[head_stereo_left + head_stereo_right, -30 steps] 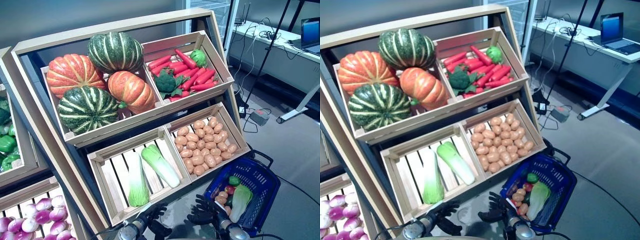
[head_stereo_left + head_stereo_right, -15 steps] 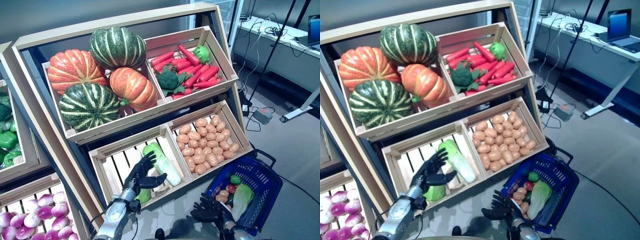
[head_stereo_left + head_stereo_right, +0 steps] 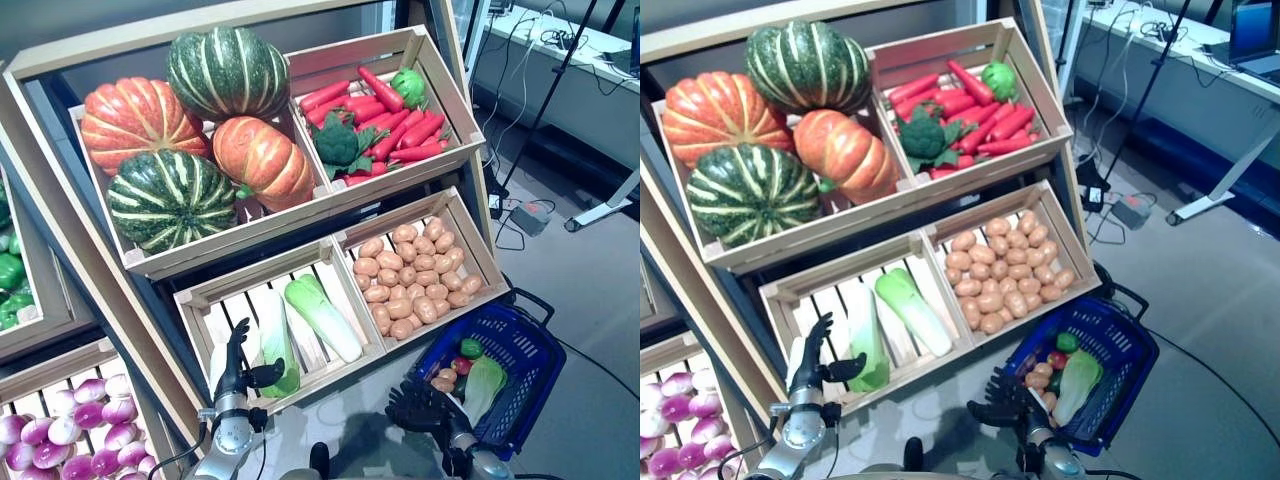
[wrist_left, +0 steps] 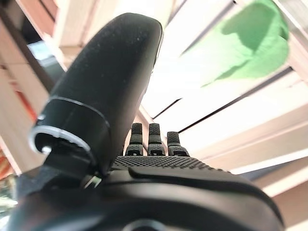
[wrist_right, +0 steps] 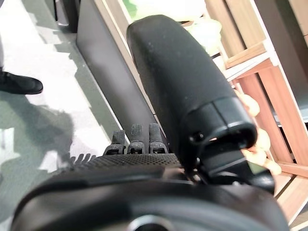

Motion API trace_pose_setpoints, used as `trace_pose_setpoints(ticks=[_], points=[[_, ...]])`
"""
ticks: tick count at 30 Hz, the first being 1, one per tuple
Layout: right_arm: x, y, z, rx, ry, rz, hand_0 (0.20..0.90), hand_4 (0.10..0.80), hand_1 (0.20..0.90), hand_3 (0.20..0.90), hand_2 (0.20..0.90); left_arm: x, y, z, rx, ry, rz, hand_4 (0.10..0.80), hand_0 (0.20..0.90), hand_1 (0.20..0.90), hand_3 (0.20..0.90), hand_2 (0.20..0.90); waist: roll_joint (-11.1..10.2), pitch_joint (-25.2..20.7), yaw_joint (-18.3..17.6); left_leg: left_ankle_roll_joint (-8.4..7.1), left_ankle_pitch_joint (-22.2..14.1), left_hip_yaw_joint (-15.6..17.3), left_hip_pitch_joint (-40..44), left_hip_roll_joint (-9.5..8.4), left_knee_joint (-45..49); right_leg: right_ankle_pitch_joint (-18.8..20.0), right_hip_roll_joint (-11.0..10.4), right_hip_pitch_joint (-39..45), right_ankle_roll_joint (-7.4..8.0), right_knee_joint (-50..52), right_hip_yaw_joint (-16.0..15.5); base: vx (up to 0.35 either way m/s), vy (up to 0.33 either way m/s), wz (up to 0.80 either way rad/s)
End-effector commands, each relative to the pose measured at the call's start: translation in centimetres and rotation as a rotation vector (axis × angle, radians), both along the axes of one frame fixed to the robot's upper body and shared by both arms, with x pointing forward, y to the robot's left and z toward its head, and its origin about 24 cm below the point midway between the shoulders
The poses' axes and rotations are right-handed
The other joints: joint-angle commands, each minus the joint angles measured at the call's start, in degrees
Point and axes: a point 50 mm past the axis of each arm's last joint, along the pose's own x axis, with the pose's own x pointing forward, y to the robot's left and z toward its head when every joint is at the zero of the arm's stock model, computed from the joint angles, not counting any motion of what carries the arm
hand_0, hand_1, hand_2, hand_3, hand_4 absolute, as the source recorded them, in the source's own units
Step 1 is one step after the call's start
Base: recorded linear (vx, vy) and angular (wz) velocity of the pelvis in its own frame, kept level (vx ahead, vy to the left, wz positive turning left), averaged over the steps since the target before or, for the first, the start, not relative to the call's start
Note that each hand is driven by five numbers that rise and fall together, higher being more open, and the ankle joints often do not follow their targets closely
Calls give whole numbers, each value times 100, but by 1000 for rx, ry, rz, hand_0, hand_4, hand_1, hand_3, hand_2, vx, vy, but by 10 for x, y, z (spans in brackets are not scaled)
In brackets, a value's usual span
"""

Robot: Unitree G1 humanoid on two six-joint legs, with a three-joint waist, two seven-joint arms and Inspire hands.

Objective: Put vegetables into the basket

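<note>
Cabbage [image 3: 274, 342], pale-stemmed and green-leafed, lies in slatted crate [image 3: 200, 300]; left hand [image 3: 237, 360] released beside it, right hand [image 3: 425, 407] released near basket [image 3: 520, 385].

Both hands are done in matte black, pretty slim and skeletal looking. The left hand [image 3: 236, 362] is mounted on a silver-grey metal wrist, ringed at the joint right behind it. On the right hand [image 3: 425, 408] the same dark finish is seen, with a grey cuff behind it. Up close, the thumb [image 4: 108, 91] is shown as a fat rounded cover with a fine grainy texture, and ribbed fingertips [image 5: 137, 132] are lined up beside it.
</note>
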Motion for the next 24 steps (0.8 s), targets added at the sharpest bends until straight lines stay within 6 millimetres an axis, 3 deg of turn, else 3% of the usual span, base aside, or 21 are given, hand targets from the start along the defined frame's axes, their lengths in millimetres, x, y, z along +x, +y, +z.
trace_pose_setpoints(ticks=[1,10,17,24], points=[[60,11,41,92,-289,-13,900,800,900,900,900,64,6,49,55,-246,70,800,900,900,900,900,-342,557,31,98,-1238,528,69,-220,1146,-191,-163,-758,-409,1032,323,-171,29,0],[84,7,56,63,-342,24,900,800,900,900,900,89,16,65,50,-275,240,800,900,900,900,900,-420,1134,-126,54,-1801,734,-1137,-18,3146,-786,-365,-1919,-545,2895,413,-124,31,-1],[90,0,62,44,-364,2,900,800,900,900,900,95,25,72,-67,-316,311,800,900,900,900,900,-427,1283,-269,203,-2366,790,-1939,159,4473,-1250,-477,-2766,-639,4203,580,-48,23,-9],[91,-10,67,18,-376,-13,900,800,900,900,900,96,41,78,-94,-324,369,800,900,900,900,900,-405,1352,-385,359,-2771,890,-2467,199,5242,-1579,-618,-3455,-669,5136,748,1,39,-8]])
